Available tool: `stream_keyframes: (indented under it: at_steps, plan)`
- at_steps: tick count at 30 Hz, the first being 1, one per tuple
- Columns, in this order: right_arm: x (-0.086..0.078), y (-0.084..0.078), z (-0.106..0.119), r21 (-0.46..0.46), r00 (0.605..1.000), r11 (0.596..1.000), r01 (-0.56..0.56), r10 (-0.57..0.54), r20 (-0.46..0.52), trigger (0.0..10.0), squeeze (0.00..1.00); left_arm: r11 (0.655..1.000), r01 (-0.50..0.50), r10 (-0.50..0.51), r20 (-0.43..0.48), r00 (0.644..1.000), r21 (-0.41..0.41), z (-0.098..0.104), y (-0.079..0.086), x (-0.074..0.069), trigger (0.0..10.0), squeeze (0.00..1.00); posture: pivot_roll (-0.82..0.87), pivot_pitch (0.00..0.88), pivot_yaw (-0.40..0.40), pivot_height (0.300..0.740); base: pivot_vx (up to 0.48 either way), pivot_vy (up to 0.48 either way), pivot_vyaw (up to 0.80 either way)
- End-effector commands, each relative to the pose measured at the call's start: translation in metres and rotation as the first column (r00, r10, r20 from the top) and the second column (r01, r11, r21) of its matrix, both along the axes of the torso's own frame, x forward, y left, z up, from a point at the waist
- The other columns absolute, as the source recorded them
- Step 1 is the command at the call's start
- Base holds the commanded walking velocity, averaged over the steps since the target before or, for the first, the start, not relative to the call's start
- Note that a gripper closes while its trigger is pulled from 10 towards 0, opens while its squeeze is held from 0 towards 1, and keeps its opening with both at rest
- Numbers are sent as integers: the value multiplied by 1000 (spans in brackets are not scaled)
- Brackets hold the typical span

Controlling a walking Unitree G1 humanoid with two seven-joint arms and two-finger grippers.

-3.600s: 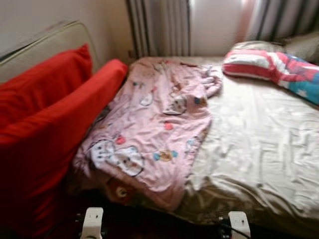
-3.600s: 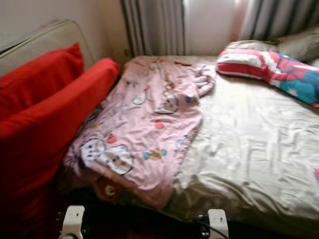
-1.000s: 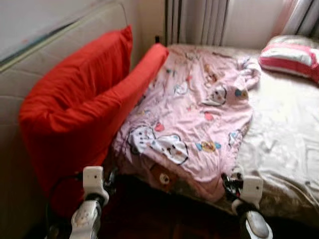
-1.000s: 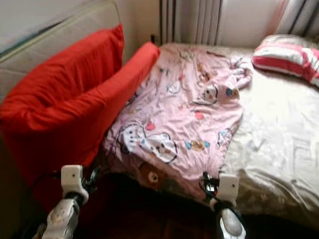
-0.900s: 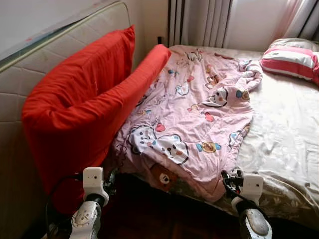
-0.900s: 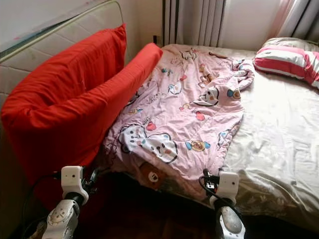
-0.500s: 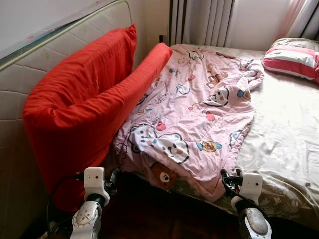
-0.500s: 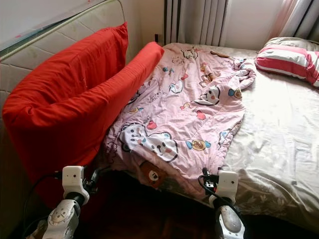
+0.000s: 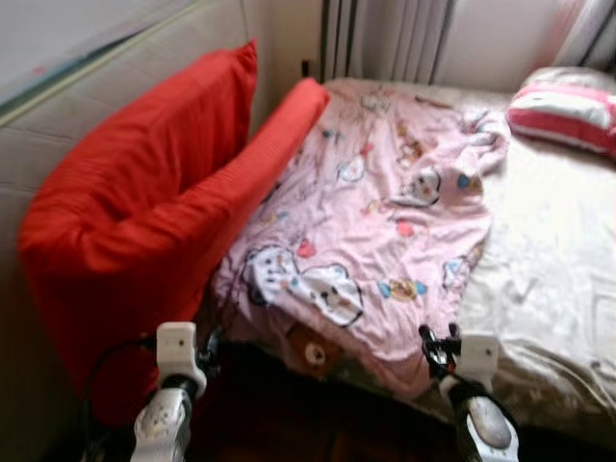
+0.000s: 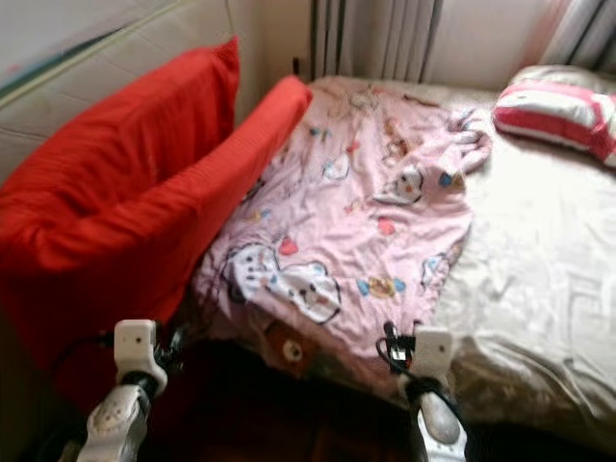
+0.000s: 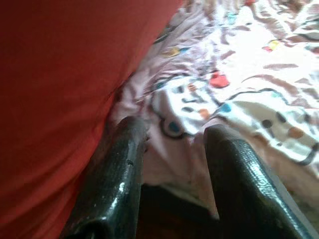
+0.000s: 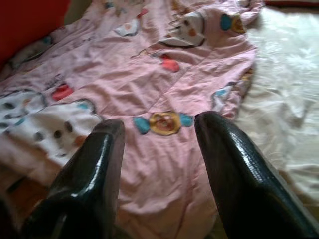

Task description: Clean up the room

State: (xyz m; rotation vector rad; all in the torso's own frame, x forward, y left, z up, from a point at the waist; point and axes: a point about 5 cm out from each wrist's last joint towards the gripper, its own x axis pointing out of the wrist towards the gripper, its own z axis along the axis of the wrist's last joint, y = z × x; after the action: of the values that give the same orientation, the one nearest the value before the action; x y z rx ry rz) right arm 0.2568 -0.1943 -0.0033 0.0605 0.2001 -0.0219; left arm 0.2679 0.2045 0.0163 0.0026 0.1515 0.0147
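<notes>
A pink cartoon-print blanket (image 9: 385, 212) lies crumpled across the left side of the bed, its lower corner hanging over the near edge. The blanket (image 12: 164, 74) appears close up in the right wrist view, with my right gripper (image 12: 159, 129) open just short of it. In the left wrist view my left gripper (image 11: 172, 137) is open too, between the big red cushion (image 11: 55, 89) and the blanket's edge (image 11: 239, 94). Both arms (image 9: 178, 385) (image 9: 472, 385) are raised low in front of the bed's near edge.
The bed carries a cream sheet (image 9: 549, 250) and a red-and-white striped pillow (image 9: 563, 106) at the far right. A large red cushion (image 9: 144, 221) leans against a padded headboard (image 9: 106, 87) on the left. Curtains (image 9: 385, 38) hang behind. Dark floor (image 9: 318, 433) lies below.
The picture has shifted slightly and blurred, so the camera moved. Both arms have moved and are now higher, near the bed's edge. The blanket lies as before.
</notes>
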Motion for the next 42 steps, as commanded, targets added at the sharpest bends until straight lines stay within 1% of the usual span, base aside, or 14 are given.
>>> stream_keyframes:
  at_steps: [1,17,33,42]
  plan:
    - [0,-1,1,-3,1000,1000,3,-3,3,10000,0,1000,2,-2,-10,1000,-3,-1,0,-1,10000,0,-39,49,36,740,274,0,0]
    - [1,3,3,-15,999,1000,-27,28,21,10000,0,1000,19,-19,16,1000,4,5,-3,4,10000,0,-44,51,37,740,274,0,0]
    - [2,2,9,-23,998,999,-27,28,55,10000,0,999,39,-39,37,999,-5,8,-6,4,10000,0,-58,23,41,740,0,0,0]
    - [-2,-1,7,-38,998,999,13,-11,56,10000,0,999,48,-48,42,998,-8,8,-6,1,10000,0,-54,13,43,740,0,0,0]
